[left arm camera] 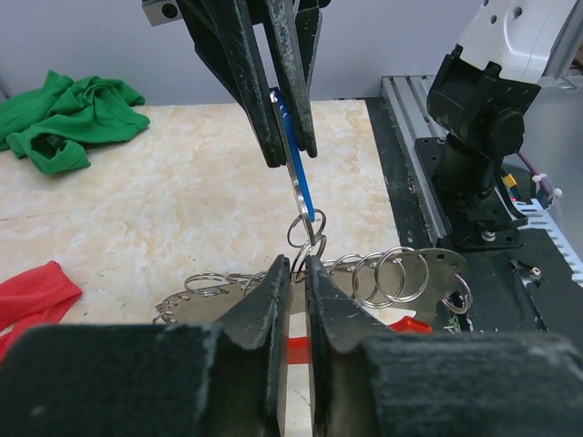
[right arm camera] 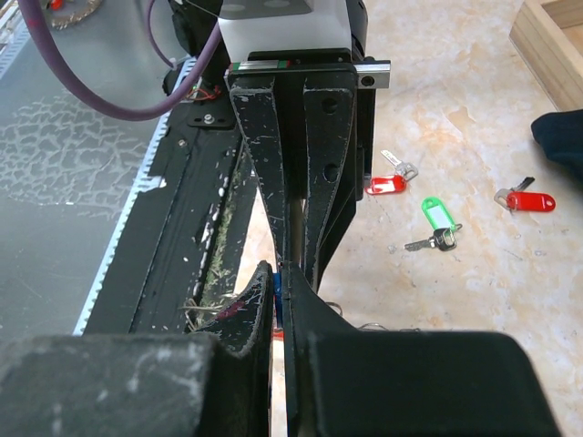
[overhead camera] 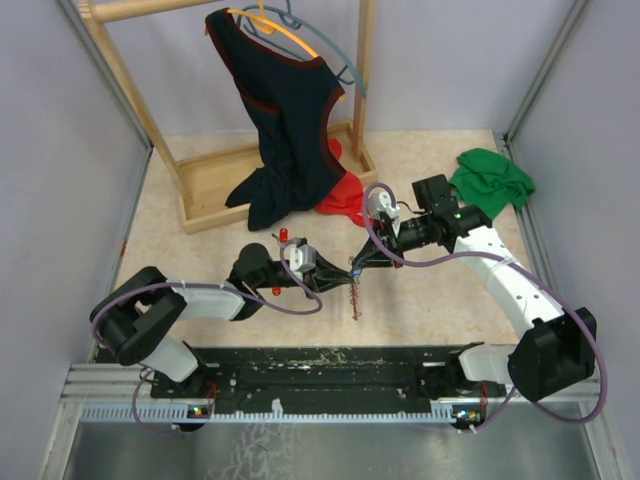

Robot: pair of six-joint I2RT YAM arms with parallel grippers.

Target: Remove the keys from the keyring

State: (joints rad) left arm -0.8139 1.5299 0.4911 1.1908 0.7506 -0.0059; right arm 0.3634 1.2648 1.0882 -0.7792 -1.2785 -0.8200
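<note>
Right gripper (right arm camera: pixel 281 278) is clamped on the blue key (left arm camera: pixel 301 187), and the left gripper (left arm camera: pixel 296 270) is nipped shut on the keyring (left arm camera: pixel 401 273) just below it, between the two arms over the table (right arm camera: pixel 474 300).

The blue key shows a flat plastic head whose small split ring links into a loose run of silvery rings, with red beneath. All of it looks light. The head seems stiff and flat-sided, so it is the sound place to grip. The wire rings look thin, springy and probably slippery, and are best pinched right beside the joint so the chain cannot swing. One red key (right arm camera: pixel 384 185), a green key (right arm camera: pixel 438 217) and a second red key (right arm camera: pixel 526 200) lie loose on the table, well apart from the keyring.
</note>
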